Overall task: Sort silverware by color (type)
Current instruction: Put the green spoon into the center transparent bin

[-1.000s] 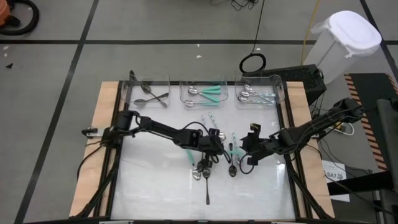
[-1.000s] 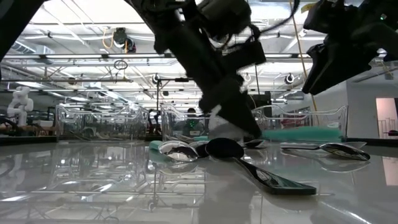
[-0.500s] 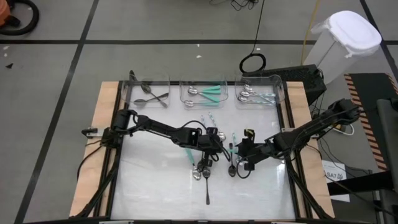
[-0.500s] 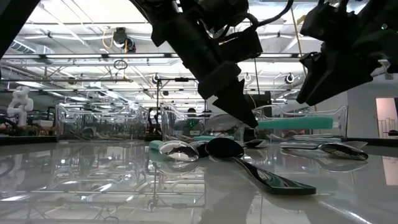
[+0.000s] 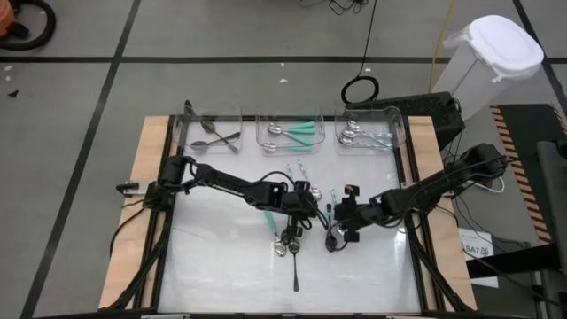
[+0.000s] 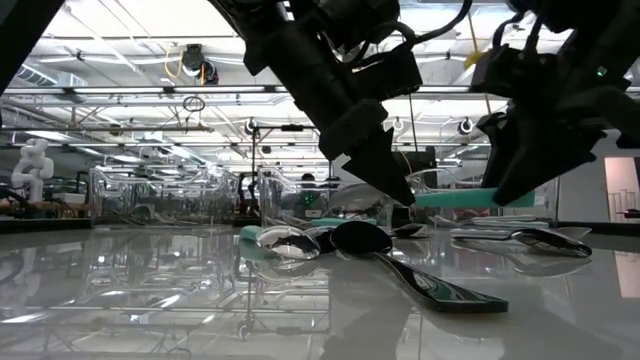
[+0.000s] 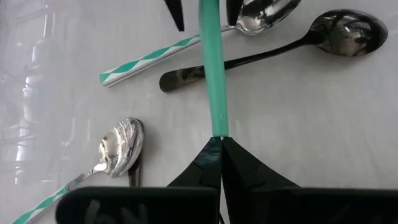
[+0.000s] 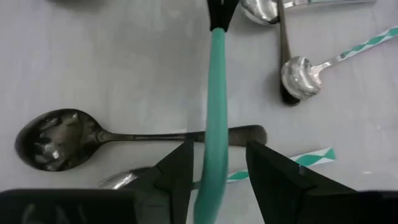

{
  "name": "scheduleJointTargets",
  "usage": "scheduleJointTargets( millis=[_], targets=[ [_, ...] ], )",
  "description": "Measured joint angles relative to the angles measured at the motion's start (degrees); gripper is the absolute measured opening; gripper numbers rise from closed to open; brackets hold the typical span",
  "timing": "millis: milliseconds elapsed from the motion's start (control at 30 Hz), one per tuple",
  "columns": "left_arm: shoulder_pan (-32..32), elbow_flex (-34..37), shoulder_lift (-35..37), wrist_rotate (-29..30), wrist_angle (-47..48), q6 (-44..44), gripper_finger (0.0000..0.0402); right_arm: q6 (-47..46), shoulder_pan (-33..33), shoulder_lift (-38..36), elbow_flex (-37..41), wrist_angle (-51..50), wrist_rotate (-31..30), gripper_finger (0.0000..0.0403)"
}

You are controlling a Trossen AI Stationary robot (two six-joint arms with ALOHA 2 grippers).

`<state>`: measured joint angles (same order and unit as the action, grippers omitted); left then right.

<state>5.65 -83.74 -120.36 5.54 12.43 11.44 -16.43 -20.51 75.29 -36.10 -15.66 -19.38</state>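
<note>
My left gripper (image 7: 217, 140) is shut on a utensil with a plain teal-green handle (image 7: 210, 68), held above the table's middle (image 5: 312, 206). My right gripper (image 8: 219, 152) is open and faces it from the right (image 5: 337, 218). Its fingers stand on either side of that handle (image 8: 214, 93). The utensil's bowl shows just left of my left gripper's fingertips. Below lie a black spoon (image 7: 336, 31), a silver spoon (image 7: 121, 146) and a spoon with a teal-and-white striped handle (image 7: 149, 59), flat on the white table. My left gripper pinches the very end of the teal handle (image 7: 215, 127) between its two fingertips, slanting down from the table's left. The handle runs on in line with the fingers. It hangs about level (image 6: 450, 199), clear of the table. Whether my right gripper touches the handle, I cannot tell.
Three clear bins stand along the far edge: dark spoons in the left one (image 5: 213, 133), teal-handled ones in the middle (image 5: 291, 133), pale-handled ones in the right (image 5: 368, 133). Another dark spoon (image 5: 295, 266) lies nearer the front edge. A white lidded container (image 5: 492, 53) stands beyond the table's far right corner.
My right gripper has come down and toward the table's left, up to my left gripper, and its open fingers now stand around the teal handle. My left gripper has kept its hold on the utensil.
</note>
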Motion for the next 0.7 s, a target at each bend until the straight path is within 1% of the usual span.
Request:
scheduleJointTargets(
  millis=[100, 233, 267, 400, 467, 533, 600, 700],
  targets=[
    [0.0, 0.0, 0.0, 0.0, 0.0, 0.1, 0.0003, 0.0, 0.4, 0.0, 0.0, 0.0, 0.0, 0.0118],
    [-0.1, 0.0, 0.0, -0.1, 0.0, 0.0, 0.0003, 0.9, 0.8, 0.0, 0.0, -0.2, 0.1, 0.005],
    [0.0, 0.0, 0.0, 0.0, 0.0, 0.0, 0.0003, 1.4, 0.9, 0.0, 0.0, -0.2, 0.2, 0.0039],
    [0.0, 0.0, 0.0, 0.2, -0.2, -0.5, 0.0003, 2.0, 0.9, 0.0, 0.0, -0.2, 0.0, 0.0039],
    [0.1, 0.0, 0.0, 1.5, -0.2, -0.6, 0.0009, 1.9, 1.1, 0.0, 0.0, -0.1, 0.0, 0.0039],
    [0.5, 0.0, 0.0, 4.8, -0.1, 0.4, 0.0025, 1.3, 1.6, 0.0, 0.0, -0.1, -0.1, 0.0039],
    [1.5, 0.0, 0.0, 9.6, 0.0, 2.4, 0.0051, 0.0, 2.5, 0.0, 0.0, 0.2, -0.1, 0.0039],
    [3.5, 0.0, 0.0, 21.0, 0.0, 5.1, 0.0097, -1.8, 4.3, 0.0, 0.0, 1.5, -0.1, 0.0039]
  ],
)
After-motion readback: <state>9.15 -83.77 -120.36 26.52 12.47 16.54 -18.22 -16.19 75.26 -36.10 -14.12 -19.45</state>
